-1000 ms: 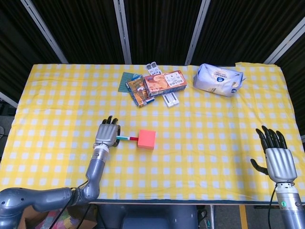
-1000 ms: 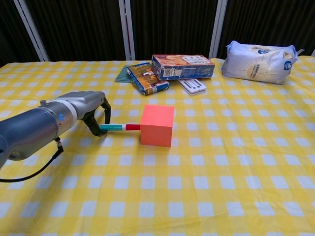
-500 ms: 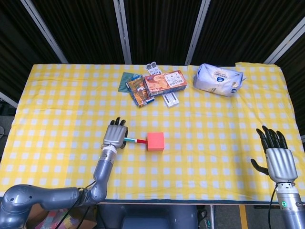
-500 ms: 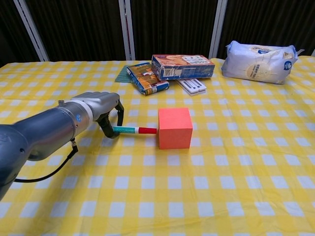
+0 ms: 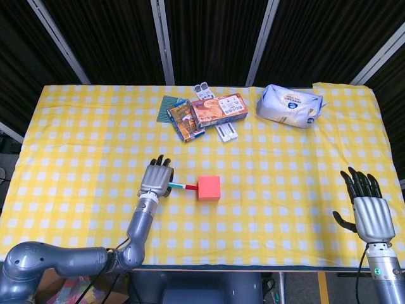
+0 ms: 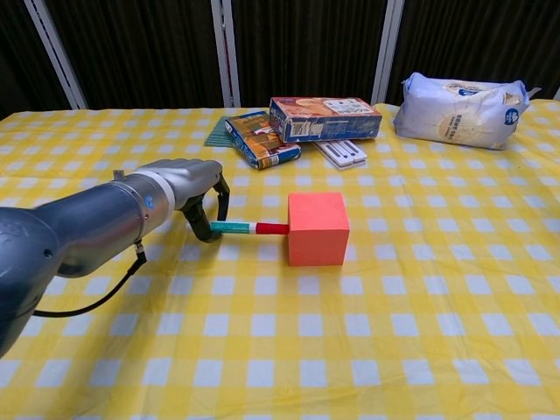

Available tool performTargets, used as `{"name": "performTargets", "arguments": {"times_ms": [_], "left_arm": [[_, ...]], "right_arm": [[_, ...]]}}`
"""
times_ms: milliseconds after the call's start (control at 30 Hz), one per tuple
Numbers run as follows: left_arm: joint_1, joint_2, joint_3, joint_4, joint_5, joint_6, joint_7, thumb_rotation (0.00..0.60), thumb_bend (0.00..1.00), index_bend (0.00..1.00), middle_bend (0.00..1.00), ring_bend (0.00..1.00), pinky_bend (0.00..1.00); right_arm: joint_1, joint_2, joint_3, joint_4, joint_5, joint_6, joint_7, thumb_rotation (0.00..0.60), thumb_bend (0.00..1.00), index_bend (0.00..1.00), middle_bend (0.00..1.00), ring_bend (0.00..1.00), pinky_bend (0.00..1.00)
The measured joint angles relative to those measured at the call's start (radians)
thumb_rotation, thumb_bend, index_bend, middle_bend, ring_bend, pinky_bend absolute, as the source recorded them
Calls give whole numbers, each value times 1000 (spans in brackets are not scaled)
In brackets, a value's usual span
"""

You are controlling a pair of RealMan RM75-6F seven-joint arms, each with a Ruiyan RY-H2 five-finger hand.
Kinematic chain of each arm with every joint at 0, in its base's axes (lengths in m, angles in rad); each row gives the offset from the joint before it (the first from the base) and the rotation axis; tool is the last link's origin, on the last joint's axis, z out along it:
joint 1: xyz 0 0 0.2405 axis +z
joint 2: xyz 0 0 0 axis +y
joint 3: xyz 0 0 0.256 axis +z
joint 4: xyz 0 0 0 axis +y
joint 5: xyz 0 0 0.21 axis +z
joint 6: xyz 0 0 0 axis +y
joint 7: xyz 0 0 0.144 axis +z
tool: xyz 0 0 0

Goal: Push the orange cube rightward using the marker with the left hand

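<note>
Left hand (image 6: 188,179) grips the green, white and red marker (image 6: 249,228) by its green end, fingers curled round it; the red tip is touching the left face of the orange cube (image 6: 318,227). Vs half a sec ago: cube and hand have both slid a bit further right on the yellow-and-white checked tablecloth (image 5: 76,145), marker lying level as before. Cube now sits mid-table, well in front of the snack boxes (image 5: 218,109) and the white wipes pack (image 5: 290,106). Right hand (image 5: 370,212) at the near right edge, fingers spread, holding nothing, unmoved
</note>
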State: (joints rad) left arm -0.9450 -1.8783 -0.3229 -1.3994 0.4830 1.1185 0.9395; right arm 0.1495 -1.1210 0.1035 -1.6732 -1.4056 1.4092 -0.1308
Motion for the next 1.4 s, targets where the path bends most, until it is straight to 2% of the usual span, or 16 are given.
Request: {"name": "performTargets", "arguments": {"times_ms": [667, 867, 1167, 1400], "left_arm": [[-162, -179, -66, 192, -54, -66, 37, 600, 486, 571, 128, 8, 132], [-170, -184, -63, 176, -53, -50, 45, 600, 485, 570, 127, 8, 132], [-143, -138, -57, 114, -48, -4, 42, 600, 485, 572, 128, 8, 132], [-156, -138, -70, 108, -68, 3, 58, 600, 485, 571, 128, 8, 132]], "right_arm": [[-3, 3, -1, 4, -3, 0, 18, 600, 303, 0, 0, 0, 0], [-3, 4, -1, 3, -3, -1, 21, 600, 303, 0, 0, 0, 0], [-3, 2, -1, 2, -2, -1, 15, 600, 303, 0, 0, 0, 0], [-3, 2, 0, 1, 0, 0, 14, 600, 303, 0, 0, 0, 0]]}}
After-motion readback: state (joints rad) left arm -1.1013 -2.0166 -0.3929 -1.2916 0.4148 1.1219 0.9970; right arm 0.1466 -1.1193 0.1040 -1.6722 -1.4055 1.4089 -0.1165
